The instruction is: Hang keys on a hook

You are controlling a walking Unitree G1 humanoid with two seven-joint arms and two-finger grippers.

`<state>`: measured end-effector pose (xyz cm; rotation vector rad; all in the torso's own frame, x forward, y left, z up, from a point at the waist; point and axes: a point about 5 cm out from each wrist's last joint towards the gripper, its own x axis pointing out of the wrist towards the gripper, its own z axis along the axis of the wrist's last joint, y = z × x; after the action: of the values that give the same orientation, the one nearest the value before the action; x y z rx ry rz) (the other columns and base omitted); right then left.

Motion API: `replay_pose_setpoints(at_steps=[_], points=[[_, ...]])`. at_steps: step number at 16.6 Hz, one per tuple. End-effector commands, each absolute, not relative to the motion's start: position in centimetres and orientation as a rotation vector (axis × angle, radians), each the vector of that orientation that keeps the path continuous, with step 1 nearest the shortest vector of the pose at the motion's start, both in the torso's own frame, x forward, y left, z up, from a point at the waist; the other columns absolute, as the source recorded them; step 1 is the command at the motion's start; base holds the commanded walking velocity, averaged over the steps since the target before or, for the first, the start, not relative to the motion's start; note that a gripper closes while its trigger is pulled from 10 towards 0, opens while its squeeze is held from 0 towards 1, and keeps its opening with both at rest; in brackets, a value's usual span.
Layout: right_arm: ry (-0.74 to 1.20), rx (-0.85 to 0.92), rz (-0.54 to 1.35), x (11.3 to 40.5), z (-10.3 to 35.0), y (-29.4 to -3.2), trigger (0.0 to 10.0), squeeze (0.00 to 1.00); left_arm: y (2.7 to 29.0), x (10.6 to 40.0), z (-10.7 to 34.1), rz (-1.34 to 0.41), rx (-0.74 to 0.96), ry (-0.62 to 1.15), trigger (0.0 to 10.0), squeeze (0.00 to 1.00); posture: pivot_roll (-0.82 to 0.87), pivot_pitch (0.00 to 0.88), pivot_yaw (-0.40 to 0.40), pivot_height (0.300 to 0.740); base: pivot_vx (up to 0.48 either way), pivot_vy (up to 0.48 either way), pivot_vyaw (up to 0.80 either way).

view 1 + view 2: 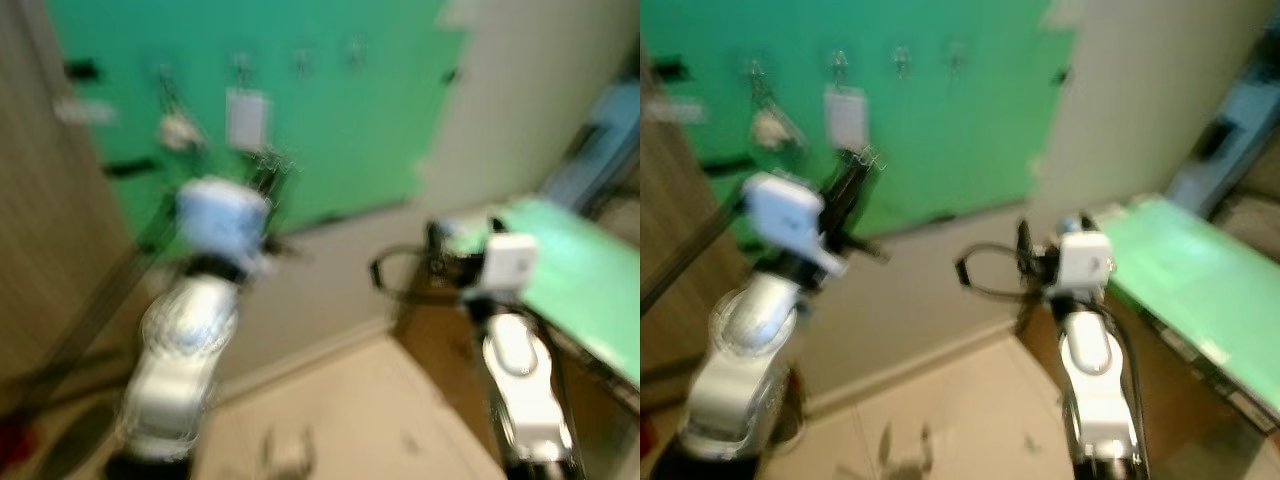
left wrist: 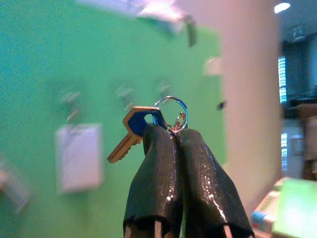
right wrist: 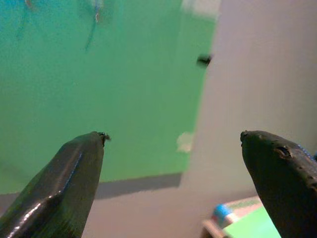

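My left gripper (image 2: 172,133) is shut on a set of keys: a brass key with a blue head (image 2: 132,130) and a silver ring (image 2: 171,110) stick out past the fingertips. In the blurred eye views that gripper (image 1: 862,160) is raised toward a green board (image 1: 940,120) on the wall, just below a row of small hooks (image 1: 900,60). A white tag (image 1: 845,117) and a pale object (image 1: 767,127) hang from the left hooks. My right gripper (image 3: 173,141) is open with nothing between its fingers, held lower to the right (image 1: 1022,262).
A green-topped table (image 1: 1185,270) stands at the right, close to my right arm. A brown wooden surface (image 1: 40,250) runs along the left. The beige floor (image 1: 970,410) lies below, with a white baseboard where it meets the wall.
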<state>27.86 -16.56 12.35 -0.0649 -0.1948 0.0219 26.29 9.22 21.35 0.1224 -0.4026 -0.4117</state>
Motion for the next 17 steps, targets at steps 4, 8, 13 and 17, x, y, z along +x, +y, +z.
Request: replay_pose_setpoints(at_steps=[4,8,13,17], points=[[-0.189,-0.054,0.073,28.8,12.6,-15.2,10.0,0.0,9.1,27.0,22.7,-0.454,0.115,-0.399,10.0,0.0,0.1,0.0,-0.083,0.74,0.331,0.0,0.0],[-0.185,-0.058,0.074,28.8,12.4,-15.1,10.0,0.0,8.3,27.1,24.6,-0.515,0.101,-0.435,10.0,0.0,0.1,0.0,-0.077,0.74,0.0,0.0,0.0],[-0.167,-0.062,0.084,28.8,11.9,-15.1,10.0,0.0,8.7,27.3,23.1,-0.45,0.061,-0.375,10.0,0.0,0.1,0.0,-0.074,0.74,0.0,-0.23,0.0],[-0.157,-0.057,0.109,28.9,11.7,-14.7,10.0,0.0,8.7,27.6,23.3,-0.437,0.066,-0.374,10.0,0.0,0.1,0.0,-0.075,0.74,0.123,-0.415,0.0]])
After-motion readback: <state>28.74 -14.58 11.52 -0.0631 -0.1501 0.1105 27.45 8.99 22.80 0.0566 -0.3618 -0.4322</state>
